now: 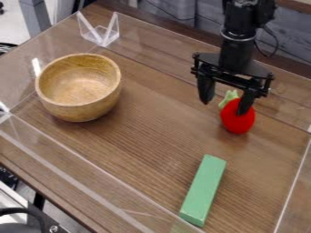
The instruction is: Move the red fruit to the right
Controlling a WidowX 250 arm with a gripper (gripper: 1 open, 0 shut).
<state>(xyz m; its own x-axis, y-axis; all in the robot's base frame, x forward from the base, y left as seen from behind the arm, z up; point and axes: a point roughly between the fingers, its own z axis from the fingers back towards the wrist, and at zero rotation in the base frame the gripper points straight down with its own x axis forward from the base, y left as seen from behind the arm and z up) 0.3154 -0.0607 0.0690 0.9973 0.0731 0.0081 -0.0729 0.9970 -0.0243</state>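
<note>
- Red fruit (pixel 237 119) is sitting on the counter (pixel 134 146) toward the right side, its green top pointing up toward the end effector.
- End effector (pixel 231 96) is hanging straight down from a black arm (pixel 245 27), its fingers spread wide and released, gripping nothing.
- Its fingertips are hovering just over the upper part of the fruit; whether they are touching it is not something the view is showing.
- A wooden bowl (pixel 79 86) is resting on the left part of the counter, well apart from the fruit, upright and showing a bare inside.
- A green block (pixel 205 189) is lying flat near the front edge, pointing slightly away and to the right, in front of the fruit and apart from it.
- The counter is showing a dark brown wood grain running on a diagonal, with light glaring across its far half.
- Clear plastic walls (pixel 73 196) are running round the counter's edges, and a folded clear piece (pixel 100 30) is standing at the far left corner.
- Behind the counter the room is looking cluttered and dim, with dark shapes and cables too blurred to name.
- At the lower left, beyond the counter's edge, dark gear is showing, too unclear to identify.
</note>
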